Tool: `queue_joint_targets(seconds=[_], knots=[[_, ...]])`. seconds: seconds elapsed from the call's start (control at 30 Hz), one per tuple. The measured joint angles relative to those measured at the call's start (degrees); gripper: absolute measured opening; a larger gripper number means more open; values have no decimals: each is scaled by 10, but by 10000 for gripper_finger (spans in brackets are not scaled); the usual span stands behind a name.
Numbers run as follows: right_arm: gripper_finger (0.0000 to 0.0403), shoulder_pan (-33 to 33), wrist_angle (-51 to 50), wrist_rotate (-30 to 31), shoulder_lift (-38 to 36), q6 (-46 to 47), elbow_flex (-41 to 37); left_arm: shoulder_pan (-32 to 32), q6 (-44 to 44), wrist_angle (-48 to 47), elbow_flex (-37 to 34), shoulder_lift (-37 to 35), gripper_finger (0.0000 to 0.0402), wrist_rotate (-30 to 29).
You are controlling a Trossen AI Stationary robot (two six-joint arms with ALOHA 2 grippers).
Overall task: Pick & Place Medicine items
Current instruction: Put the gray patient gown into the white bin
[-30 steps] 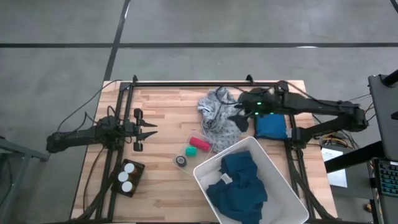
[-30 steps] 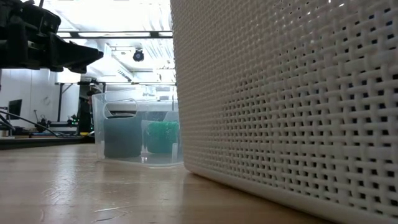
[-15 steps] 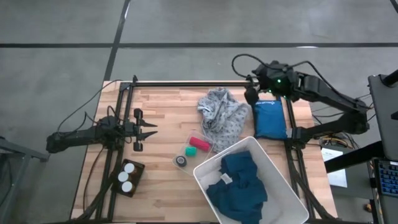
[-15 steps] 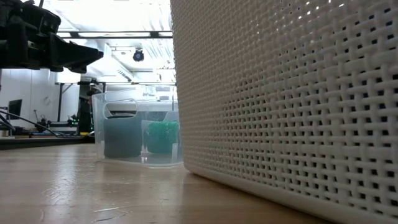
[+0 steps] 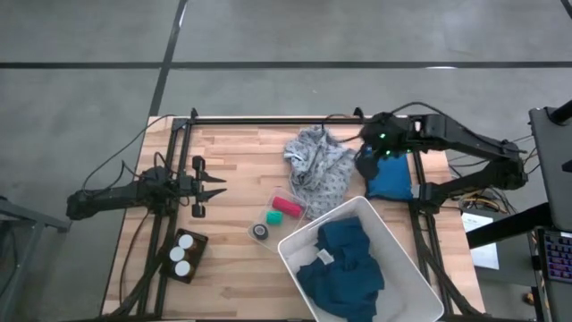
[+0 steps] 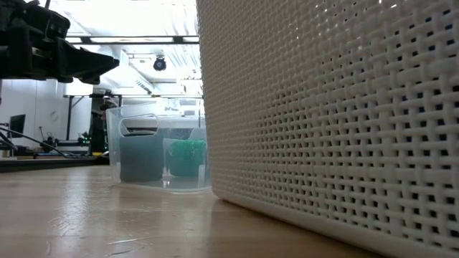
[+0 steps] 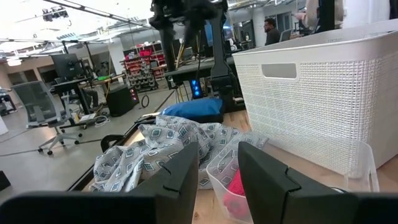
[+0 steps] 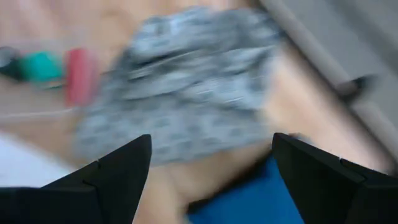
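Observation:
The three pill bottles (image 5: 183, 254) show only as white round caps, standing in a small dark tray near the table's near-left corner. My left gripper (image 5: 217, 189) hovers partly shut above the table's left part, beyond the tray on its far side, pointing right; the low view shows it high up (image 6: 79, 64), and its wrist view (image 7: 217, 180) looks toward the cloths. My right gripper (image 5: 365, 164) hangs open above the right edge of the grey patterned cloth (image 5: 317, 165), beside a blue pouch (image 5: 391, 181). Its fingers stand wide apart in its blurred wrist view (image 8: 211, 180).
A white woven basket (image 5: 420, 286) holding blue cloth (image 5: 344, 264) fills the near-right part and blocks most of the low view (image 6: 330, 122). A clear container (image 5: 268, 201) with pink, green and black rolls lies mid-table. Black rails frame the table's left, far and right sides.
My right gripper drew away from the grey cloth toward the table's far edge, then came back toward the near side and now hangs over the cloth's right edge by the blue pouch. The left arm and the bottles have kept still.

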Motion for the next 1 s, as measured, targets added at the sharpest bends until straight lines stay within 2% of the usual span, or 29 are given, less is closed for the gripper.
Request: queue_joint_targets(seconds=[0.13,0.33,0.47,0.77,1.0], knots=[[329,0,-10,68,-8,-79,-19,0,0,0,0,0,118,0],[329,0,1,75,-15,-58,-110,0,0,0,0,0,118,0],[328,0,90,74,-60,-50,-192,0,0,0,0,0,118,0],[328,-1,332,80,-248,-51,-414,0,0,0,0,0,118,0],[329,-2,409,79,-328,-41,-520,0,0,0,0,0,118,0]])
